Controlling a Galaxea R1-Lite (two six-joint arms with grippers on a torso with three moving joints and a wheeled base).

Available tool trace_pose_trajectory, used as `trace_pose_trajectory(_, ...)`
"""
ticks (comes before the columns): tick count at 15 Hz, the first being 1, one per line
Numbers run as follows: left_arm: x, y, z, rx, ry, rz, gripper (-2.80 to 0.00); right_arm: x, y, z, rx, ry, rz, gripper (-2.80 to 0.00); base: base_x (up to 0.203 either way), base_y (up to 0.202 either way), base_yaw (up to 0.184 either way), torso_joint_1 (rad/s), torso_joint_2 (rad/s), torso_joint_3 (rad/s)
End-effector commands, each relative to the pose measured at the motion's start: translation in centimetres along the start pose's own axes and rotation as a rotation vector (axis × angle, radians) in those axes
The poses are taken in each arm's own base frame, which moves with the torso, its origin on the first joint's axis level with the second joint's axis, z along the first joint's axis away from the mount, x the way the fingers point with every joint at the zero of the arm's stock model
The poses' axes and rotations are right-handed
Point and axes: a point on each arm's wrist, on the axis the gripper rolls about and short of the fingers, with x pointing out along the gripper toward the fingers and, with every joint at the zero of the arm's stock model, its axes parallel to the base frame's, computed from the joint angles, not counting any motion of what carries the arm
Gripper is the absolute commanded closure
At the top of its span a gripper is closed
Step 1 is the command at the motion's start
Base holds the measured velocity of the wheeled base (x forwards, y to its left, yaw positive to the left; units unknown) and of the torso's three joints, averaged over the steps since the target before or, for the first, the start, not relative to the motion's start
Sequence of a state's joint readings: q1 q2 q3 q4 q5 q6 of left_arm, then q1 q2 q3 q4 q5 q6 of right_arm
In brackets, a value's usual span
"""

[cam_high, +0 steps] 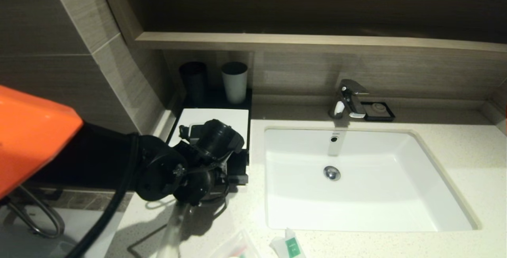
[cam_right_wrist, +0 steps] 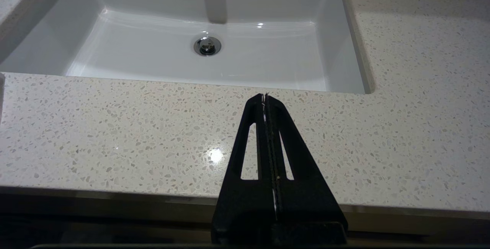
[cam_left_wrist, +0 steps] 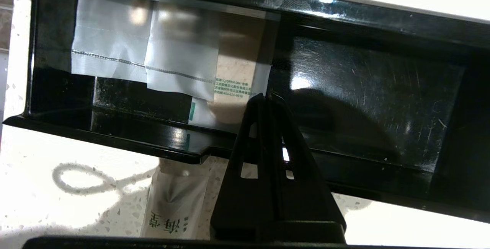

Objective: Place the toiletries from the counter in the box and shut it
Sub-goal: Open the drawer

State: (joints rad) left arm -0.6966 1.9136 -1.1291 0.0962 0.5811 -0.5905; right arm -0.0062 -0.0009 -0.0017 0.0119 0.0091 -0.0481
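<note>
My left pincer (cam_left_wrist: 265, 96) is closed with nothing between its fingers, its tip over the inside of the pulled-out drawer (cam_left_wrist: 367, 100), which fills the upper half of the left wrist frame. Inside the drawer, at upper left of that frame, lie wrapped packets (cam_left_wrist: 145, 56). In the head frame the box (cam_high: 216, 121) sits at centre left on the surface (cam_high: 467, 147), mostly behind my arm. A white sachet with a green label (cam_high: 291, 246) and a clear pouch (cam_high: 237, 246) lie on the surface at the bottom edge. My right pincer (cam_right_wrist: 267, 96) is closed and empty, above the surface before the basin (cam_right_wrist: 214, 50).
</note>
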Motion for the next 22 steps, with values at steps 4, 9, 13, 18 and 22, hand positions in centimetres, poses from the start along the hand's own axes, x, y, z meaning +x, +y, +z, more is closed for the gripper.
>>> trace_pose_trajectory(4,0.0,0.1,-0.13,0.008,0.013,0.013,0.0,0.0,0.0,-0.01,-0.001,0.0,0.002,0.0,0.0,0.0,0.0,0.0,0.0,0.0)
trace_pose_trajectory(9,-0.17,0.26,-0.28,0.022,0.029,0.022,0.0,0.0,0.0,-0.01,-0.001,0.0,0.0,0.0,0.0,0.0,0.0,0.0,0.0,0.0)
trace_pose_trajectory(13,-0.25,0.4,-0.39,0.03,0.04,0.028,0.0,0.0,0.0,-0.01,-0.001,0.0,0.0,0.0,0.0,0.0,0.0,0.0,0.0,0.0)
trace_pose_trajectory(18,-0.38,0.5,-0.39,0.037,0.049,0.034,0.0,0.0,0.0,-0.01,-0.001,0.0,0.001,0.0,0.0,0.0,0.0,0.0,0.0,0.0)
trace_pose_trajectory(22,-0.45,0.53,-0.34,0.042,0.056,0.039,0.0,0.0,0.0,-0.01,-0.001,0.0,0.001,0.0,0.0,0.0,0.0,0.0,0.0,0.0)
